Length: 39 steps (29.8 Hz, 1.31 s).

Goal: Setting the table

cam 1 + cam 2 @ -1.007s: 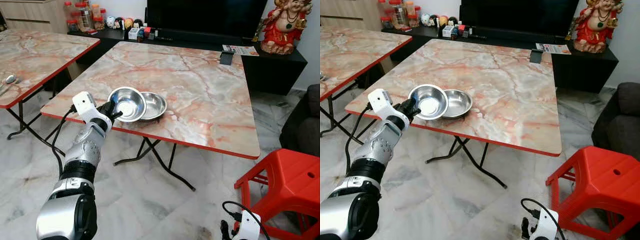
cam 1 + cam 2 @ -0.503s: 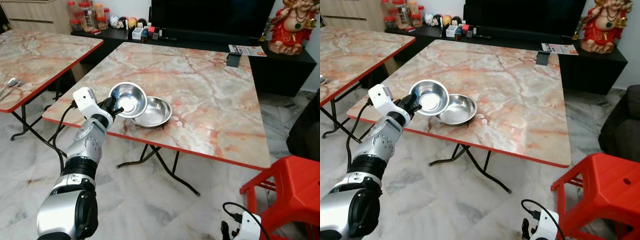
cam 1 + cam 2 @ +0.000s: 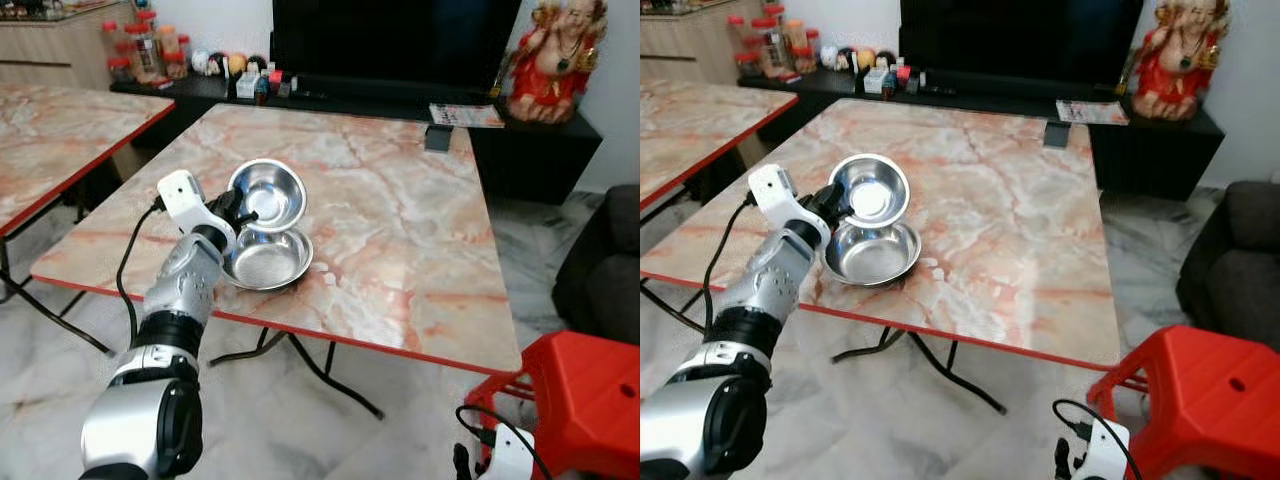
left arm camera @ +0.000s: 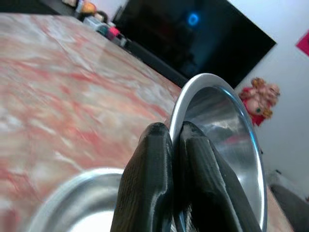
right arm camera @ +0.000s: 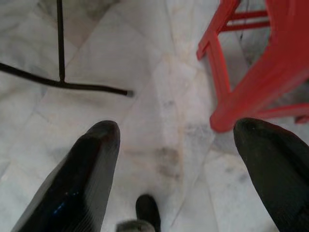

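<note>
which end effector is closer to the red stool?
Right. The right end effector hangs open low by the red stool; the left end effector holds a steel bowl above the table.

I see a marble-patterned folding table [image 3: 400,230] with a red edge, standing on pale marble floor [image 3: 300,420]. A steel bowl [image 3: 268,258] rests near its front edge, a small dark object [image 3: 437,137] at the far side.

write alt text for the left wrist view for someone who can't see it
The left gripper has its two black fingers shut on the rim of a shiny steel bowl, held tilted on edge above a second steel bowl that rests on the pink marble table. Behind are a dark TV and a red figurine.
</note>
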Motion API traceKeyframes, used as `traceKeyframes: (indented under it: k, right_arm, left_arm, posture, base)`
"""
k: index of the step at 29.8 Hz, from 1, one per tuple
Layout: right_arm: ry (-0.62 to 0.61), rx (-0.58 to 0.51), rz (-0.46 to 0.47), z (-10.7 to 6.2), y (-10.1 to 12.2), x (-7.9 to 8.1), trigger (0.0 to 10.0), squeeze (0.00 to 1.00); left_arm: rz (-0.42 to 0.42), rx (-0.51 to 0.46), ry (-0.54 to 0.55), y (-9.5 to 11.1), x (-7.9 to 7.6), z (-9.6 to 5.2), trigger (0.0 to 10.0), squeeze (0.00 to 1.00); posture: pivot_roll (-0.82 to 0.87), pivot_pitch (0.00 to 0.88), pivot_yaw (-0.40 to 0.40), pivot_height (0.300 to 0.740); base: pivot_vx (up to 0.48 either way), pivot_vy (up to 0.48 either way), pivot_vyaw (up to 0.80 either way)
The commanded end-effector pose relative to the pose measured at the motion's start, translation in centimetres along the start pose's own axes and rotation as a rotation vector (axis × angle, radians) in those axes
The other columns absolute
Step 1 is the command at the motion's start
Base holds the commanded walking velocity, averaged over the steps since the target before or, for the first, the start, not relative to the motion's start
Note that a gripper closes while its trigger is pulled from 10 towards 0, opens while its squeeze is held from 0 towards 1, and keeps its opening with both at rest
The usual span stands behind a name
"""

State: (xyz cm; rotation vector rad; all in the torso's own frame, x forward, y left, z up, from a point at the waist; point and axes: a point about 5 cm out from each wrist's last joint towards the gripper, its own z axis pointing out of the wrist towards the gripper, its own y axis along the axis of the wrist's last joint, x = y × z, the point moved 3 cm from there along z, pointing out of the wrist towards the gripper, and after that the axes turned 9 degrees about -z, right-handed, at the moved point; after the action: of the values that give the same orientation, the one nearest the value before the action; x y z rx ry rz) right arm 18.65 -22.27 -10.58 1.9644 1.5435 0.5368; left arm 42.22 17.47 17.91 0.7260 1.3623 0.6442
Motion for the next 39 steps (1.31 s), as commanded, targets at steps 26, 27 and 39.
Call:
traceKeyframes:
  k: [26,27,39]
  right_arm:
    - [0.021,0.013,0.005,0.0,-0.3,0.8,10.0,0.00]
    - [0.020,0.012,0.008,0.0,-0.2,0.8,10.0,0.00]
    - [0.016,0.017,0.011,-0.1,-0.5,0.6,10.0,0.00]
  left_arm:
    - [-0.082,0.162,-0.008,-0.7,-0.7,-0.3,10.0,0.00]
    - [-0.112,0.158,-0.016,-0.6,-1.2,0.1,10.0,0.00]
    - [-0.091,0.247,0.095,-2.0,-0.4,0.5,10.0,0.00]
  posture:
    - [-0.02,0.000,-0.034,0.740]
    - [-0.02,0.000,-0.031,0.740]
    - [-0.03,0.000,-0.024,0.740]
  base:
    - [0.000,0.000,0.00]
    - [0.000,0.000,0.00]
    - [0.000,0.000,0.00]
